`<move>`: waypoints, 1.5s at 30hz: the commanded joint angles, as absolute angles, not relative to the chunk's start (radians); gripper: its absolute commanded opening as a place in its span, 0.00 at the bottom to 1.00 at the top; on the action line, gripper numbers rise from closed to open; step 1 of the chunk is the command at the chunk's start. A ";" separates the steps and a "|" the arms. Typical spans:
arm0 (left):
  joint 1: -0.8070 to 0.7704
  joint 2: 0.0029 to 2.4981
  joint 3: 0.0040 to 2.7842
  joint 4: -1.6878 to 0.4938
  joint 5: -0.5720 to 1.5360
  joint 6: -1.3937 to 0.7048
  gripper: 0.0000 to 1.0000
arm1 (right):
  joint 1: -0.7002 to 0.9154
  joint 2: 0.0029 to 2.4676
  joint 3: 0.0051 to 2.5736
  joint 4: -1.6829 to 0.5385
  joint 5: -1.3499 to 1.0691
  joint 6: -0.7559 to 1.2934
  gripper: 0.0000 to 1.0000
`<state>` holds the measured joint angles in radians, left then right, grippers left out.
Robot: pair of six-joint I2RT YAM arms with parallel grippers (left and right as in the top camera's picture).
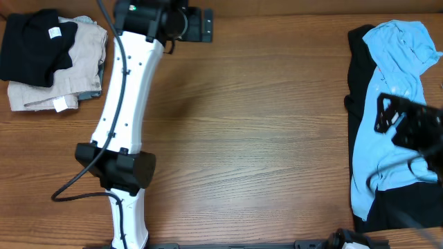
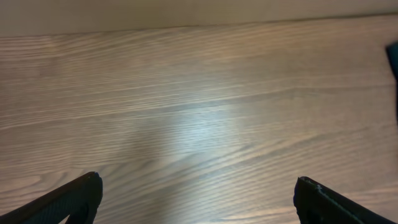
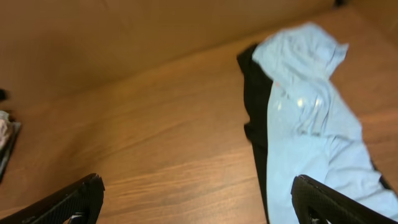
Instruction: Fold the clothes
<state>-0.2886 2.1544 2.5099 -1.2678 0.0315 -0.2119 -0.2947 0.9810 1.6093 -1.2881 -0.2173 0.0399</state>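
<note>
Shirt (image 3: 311, 118), light blue, just ahead of right gripper (image 3: 196, 202), lying on black garment (image 3: 255, 112); fingers spread wide, gripping nothing. Left gripper (image 2: 196, 199) likewise agape.

Right edge: covered and cropped

Overhead, the blurred right arm (image 1: 415, 128) masks part of the blue shirt (image 1: 394, 90). The black piece (image 1: 356, 69) beneath shows only its margins and runs off the frame's right edge. At upper left, the label (image 1: 54, 32) on the black garment (image 1: 28, 48) is too small to read.
</note>
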 commanded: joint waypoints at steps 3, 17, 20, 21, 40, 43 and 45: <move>-0.342 2.166 2.506 -1.264 0.049 -0.236 1.00 | -0.296 0.917 1.633 -1.290 -0.234 0.014 1.00; -0.347 2.166 2.506 -1.264 0.049 -0.236 1.00 | -0.296 0.918 1.632 -1.290 -0.331 0.033 1.00; -0.347 2.166 2.506 -1.264 0.049 -0.236 1.00 | -0.296 0.918 1.632 -1.290 -0.331 0.033 1.00; -0.347 2.166 2.506 -1.264 0.049 -0.236 1.00 | -0.296 0.918 1.632 -1.290 -0.331 0.033 1.00; -0.347 2.166 2.506 -1.264 0.049 -0.236 1.00 | 0.012 0.743 1.121 -0.775 -0.177 0.010 1.00; -0.347 2.166 2.506 -1.264 0.049 -0.236 1.00 | 0.064 0.622 0.839 -0.520 -0.185 0.011 1.00; -0.347 2.166 2.506 -1.264 0.049 -0.236 1.00 | 0.078 0.556 0.709 -0.406 -0.188 0.010 1.00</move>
<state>-0.3519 2.1548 2.5095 -1.2652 0.0422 -0.2134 0.0479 0.6662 0.8982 -0.5179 -0.2111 0.0151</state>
